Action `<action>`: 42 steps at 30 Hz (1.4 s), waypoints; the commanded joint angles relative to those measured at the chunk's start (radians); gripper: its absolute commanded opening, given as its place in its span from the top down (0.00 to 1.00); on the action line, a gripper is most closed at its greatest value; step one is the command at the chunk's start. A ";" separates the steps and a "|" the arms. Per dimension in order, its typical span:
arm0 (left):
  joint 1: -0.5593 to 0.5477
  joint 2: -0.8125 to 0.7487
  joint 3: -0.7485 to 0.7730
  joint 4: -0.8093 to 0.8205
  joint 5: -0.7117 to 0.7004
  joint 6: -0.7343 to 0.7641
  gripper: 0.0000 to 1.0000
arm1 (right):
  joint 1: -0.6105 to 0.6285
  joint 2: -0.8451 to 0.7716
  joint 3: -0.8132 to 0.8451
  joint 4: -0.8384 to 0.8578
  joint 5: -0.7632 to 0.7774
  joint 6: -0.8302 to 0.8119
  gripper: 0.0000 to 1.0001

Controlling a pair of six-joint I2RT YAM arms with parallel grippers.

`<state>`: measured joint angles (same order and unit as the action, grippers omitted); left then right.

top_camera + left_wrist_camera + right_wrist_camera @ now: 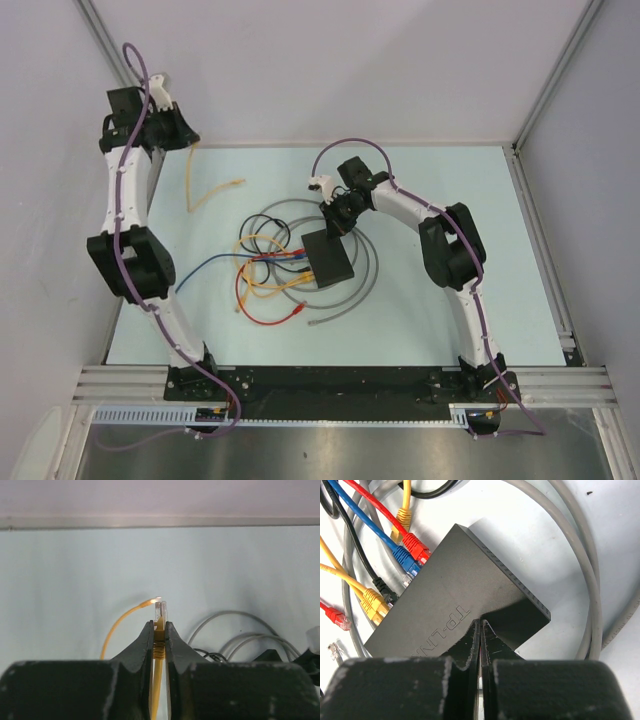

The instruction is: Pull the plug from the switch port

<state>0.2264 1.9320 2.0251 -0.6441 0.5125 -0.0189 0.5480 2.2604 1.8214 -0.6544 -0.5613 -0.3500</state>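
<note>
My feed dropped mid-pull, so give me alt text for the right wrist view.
The shut right fingers sit tip-down on the black switch. A red plug, blue plug, black plug and yellow plug line its left edge, and a grey cable loops round its right side.

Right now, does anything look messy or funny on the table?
Yes. The flat matte-black switch box sits crooked amid a tangle of grey, red, blue and yellow cables. One pale orange cable is off on its own, its clear plug end pinched in the left gripper.
</note>
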 commanded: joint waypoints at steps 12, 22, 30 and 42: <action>-0.045 -0.007 -0.019 0.017 -0.015 -0.032 0.41 | 0.006 0.082 -0.051 -0.114 0.167 -0.030 1.00; -0.217 -0.030 -0.323 0.073 0.526 -0.007 0.46 | 0.004 0.076 -0.057 -0.113 0.170 -0.030 1.00; -0.324 0.010 -0.582 0.267 0.529 -0.088 0.55 | 0.009 0.068 -0.068 -0.110 0.169 -0.032 1.00; -0.357 0.157 -0.506 0.225 0.515 -0.058 0.61 | 0.015 0.057 -0.079 -0.105 0.175 -0.038 1.00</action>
<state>-0.1131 2.0720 1.4723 -0.4198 0.9955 -0.1051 0.5579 2.2520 1.8122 -0.6472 -0.5369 -0.3515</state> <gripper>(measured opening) 0.402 0.008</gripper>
